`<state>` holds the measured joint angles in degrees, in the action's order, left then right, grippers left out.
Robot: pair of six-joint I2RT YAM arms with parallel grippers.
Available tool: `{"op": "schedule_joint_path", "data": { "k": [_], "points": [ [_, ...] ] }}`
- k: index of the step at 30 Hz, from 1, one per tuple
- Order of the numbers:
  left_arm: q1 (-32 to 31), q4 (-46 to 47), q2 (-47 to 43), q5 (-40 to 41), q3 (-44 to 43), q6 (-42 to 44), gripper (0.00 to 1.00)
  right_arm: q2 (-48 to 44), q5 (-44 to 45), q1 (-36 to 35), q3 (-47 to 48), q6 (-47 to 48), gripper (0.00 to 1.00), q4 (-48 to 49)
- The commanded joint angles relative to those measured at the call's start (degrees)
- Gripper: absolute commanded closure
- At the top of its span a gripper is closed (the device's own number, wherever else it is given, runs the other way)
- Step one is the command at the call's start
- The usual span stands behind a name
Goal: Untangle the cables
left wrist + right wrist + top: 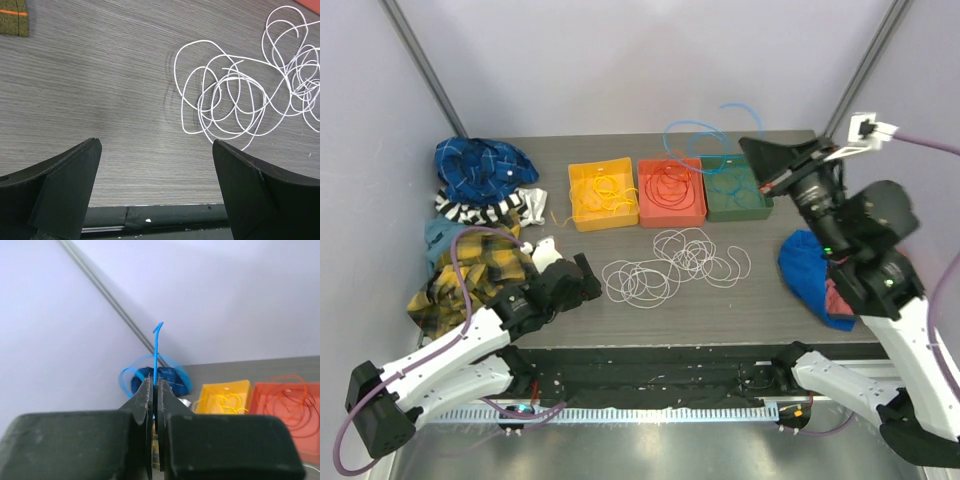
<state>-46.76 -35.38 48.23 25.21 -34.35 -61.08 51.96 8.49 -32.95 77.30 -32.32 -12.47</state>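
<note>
Right gripper (pixel 154 382) pinches a blue cable (pixel 156 347) above the green tray (pixel 738 215) at the bench's (pixel 760 300) 1 o'clock. Left gripper (pixel 156 146) gapes, white cables (pixel 675 262) at its 3 o'clock, cloths (pixel 470 230) at 9.

- White cables (pixel 680 262) lie tangled at table centre.
- Yellow tray (pixel 600 163), red tray (pixel 672 221), green tray (pixel 740 215) in a row at 12 o'clock.
- Right gripper (pixel 755 150) at 2 o'clock, blue cable (pixel 692 122) looping from its tip.

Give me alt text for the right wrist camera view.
The right claw is shut on a blue cable that sticks up above it. Behind, a yellow tray holds yellow cables and a red tray holds red cables.
</note>
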Motion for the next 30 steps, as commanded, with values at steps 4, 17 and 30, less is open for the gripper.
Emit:
{"op": "schedule_joint_path", "data": {
  "k": [4, 17, 30],
  "points": [
    [0.09, 3.12, -1.91, -0.25, -1.69, 0.0, 0.0, -0.2, -0.42, -0.27, 5.15, 1.38, 0.99, -8.62],
    [0.18, -1.18, -7.0, 0.8, -1.86, 0.08, 0.0, 12.18, 20.16, 0.95, 2.33, 4.9, 0.99, -6.26],
    [0.18, -7.16, -13.06, 5.28, -1.43, 1.22, 0.0, 36.69, 17.71, 14.39, 6.98, 0.58, 0.99, 0.52]
  ]
}}
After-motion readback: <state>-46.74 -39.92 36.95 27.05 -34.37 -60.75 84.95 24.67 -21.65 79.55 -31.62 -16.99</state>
